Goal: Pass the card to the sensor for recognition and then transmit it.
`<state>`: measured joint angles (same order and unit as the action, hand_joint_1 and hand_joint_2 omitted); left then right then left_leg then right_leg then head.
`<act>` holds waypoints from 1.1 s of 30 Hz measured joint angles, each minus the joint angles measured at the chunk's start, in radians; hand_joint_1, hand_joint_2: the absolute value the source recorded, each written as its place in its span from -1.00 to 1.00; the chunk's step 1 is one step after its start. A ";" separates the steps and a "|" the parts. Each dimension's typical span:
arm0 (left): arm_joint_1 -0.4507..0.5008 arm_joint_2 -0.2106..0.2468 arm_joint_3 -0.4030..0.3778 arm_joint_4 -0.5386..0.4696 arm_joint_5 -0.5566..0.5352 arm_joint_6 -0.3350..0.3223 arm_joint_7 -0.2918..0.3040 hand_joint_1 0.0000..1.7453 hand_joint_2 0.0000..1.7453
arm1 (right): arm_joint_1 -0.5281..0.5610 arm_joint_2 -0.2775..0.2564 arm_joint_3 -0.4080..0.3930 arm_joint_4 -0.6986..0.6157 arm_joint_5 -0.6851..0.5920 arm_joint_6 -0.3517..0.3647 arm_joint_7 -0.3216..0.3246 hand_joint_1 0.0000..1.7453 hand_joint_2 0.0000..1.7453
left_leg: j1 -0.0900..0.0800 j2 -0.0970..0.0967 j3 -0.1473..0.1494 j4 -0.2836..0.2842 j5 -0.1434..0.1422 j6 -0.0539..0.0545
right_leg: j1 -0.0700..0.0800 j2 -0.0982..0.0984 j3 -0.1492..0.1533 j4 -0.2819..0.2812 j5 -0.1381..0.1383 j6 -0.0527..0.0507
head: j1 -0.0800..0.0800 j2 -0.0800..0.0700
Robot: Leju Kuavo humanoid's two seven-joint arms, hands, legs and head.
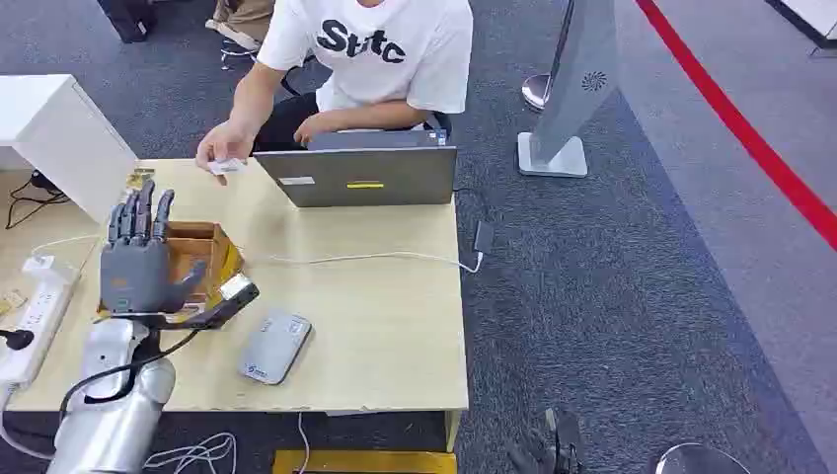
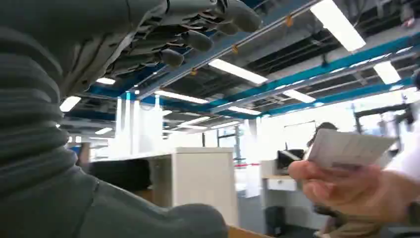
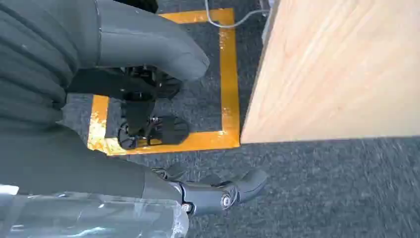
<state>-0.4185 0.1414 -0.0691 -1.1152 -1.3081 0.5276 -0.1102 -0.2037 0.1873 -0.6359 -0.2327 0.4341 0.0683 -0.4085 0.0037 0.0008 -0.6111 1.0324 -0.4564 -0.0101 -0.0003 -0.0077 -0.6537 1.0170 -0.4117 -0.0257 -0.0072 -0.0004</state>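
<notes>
The robot's grey left hand (image 1: 138, 259) waits raised, fingers spread and holding nothing, so taking the person's small white card (image 1: 227, 166) comes next, before the flat grey sensor pad (image 1: 273, 346).

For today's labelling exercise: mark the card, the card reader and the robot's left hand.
card (image 1: 227, 166), head view, on its white face in the person's fingers.
card reader (image 1: 273, 347), head view, middle of its grey top.
left hand (image 1: 138, 267), head view, on the palm's back.
</notes>
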 joint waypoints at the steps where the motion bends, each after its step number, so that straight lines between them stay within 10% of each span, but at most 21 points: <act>1: -0.021 0.006 0.000 0.040 -0.007 0.003 0.008 -1.00 1.00 | -0.004 0.002 0.002 0.000 0.004 0.000 0.003 -1.00 1.00 | 0.000 0.001 0.001 0.000 0.000 0.000 | 0.000 0.001 0.000 0.000 0.001 -0.002 | 0.000 0.000; 8: -0.171 0.047 -0.013 0.243 -0.025 0.049 0.007 -1.00 1.00 | -0.015 0.011 0.023 0.000 0.009 0.000 0.013 -1.00 1.00 | 0.001 0.002 -0.003 0.000 0.002 -0.002 | 0.000 0.003 -0.003 0.000 0.003 -0.001 | 0.000 0.000; 10: -0.189 0.049 -0.015 0.268 -0.022 0.066 0.005 -0.74 1.00 | -0.014 0.011 0.023 0.000 0.008 0.001 0.012 -1.00 1.00 | 0.001 0.002 -0.004 0.000 0.002 -0.002 | 0.000 0.003 -0.004 0.000 0.003 -0.001 | 0.000 0.000; 27: -0.203 0.048 -0.015 0.297 0.007 0.084 -0.015 -0.74 1.00 | -0.014 0.011 0.024 0.000 0.005 0.001 0.011 -1.00 1.00 | 0.001 0.002 -0.004 0.000 0.002 -0.002 | 0.001 0.002 -0.004 0.000 0.003 0.000 | 0.000 0.000; 28: -0.203 0.048 -0.015 0.297 0.007 0.084 -0.015 1.00 1.00 | -0.014 0.011 0.024 0.000 0.005 0.001 0.011 -1.00 1.00 | 0.001 0.002 -0.004 0.000 0.002 -0.002 | 0.001 0.002 -0.004 0.000 0.003 0.000 | 0.000 0.000; 33: -0.203 0.048 -0.015 0.297 0.020 0.086 -0.026 1.00 1.00 | -0.014 0.011 0.024 0.000 0.003 0.001 0.010 -1.00 1.00 | 0.001 0.002 -0.004 0.000 0.002 -0.002 | 0.001 0.002 -0.004 0.000 0.003 0.000 | 0.000 0.000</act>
<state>-0.6212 0.1896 -0.0843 -0.8179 -1.2882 0.6134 -0.1366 -0.2179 0.1984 -0.6123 -0.2327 0.4372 0.0690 -0.3983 0.0043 0.0029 -0.6150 1.0324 -0.4542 -0.0117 0.0003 -0.0052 -0.6577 1.0170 -0.4090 -0.0262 -0.0072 -0.0004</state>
